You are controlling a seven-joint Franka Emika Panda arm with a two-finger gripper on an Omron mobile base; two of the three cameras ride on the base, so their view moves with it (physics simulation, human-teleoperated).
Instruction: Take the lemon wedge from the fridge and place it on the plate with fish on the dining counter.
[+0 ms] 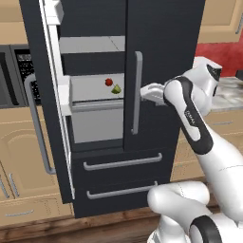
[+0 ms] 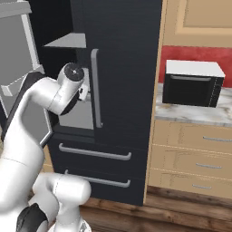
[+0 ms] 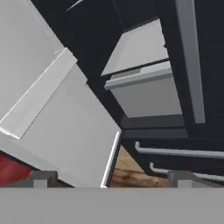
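The lemon wedge (image 1: 116, 89), tiny and yellow-green, lies on a grey-white shelf inside the fridge (image 1: 161, 47), just right of a small red round fruit (image 1: 108, 81). The fridge's left door (image 1: 47, 95) is swung open and its right door is shut. My gripper (image 1: 144, 93) hovers in front of the right door's grey bar handle (image 1: 137, 92), to the right of the wedge and apart from it. In the hand view my fingertips (image 3: 43, 177) stand wide apart with nothing between them, facing the fridge's inner drawer (image 3: 144, 94). The plate with fish and the dining counter are out of view.
Two lower fridge drawers (image 1: 118, 166) with bar handles sit below the opening. A black microwave (image 2: 192, 84) stands on a marble worktop (image 2: 190, 113) right of the fridge. Wooden cabinets (image 2: 195, 158) flank both sides, and a dark built-in appliance (image 1: 14, 71) is at the left.
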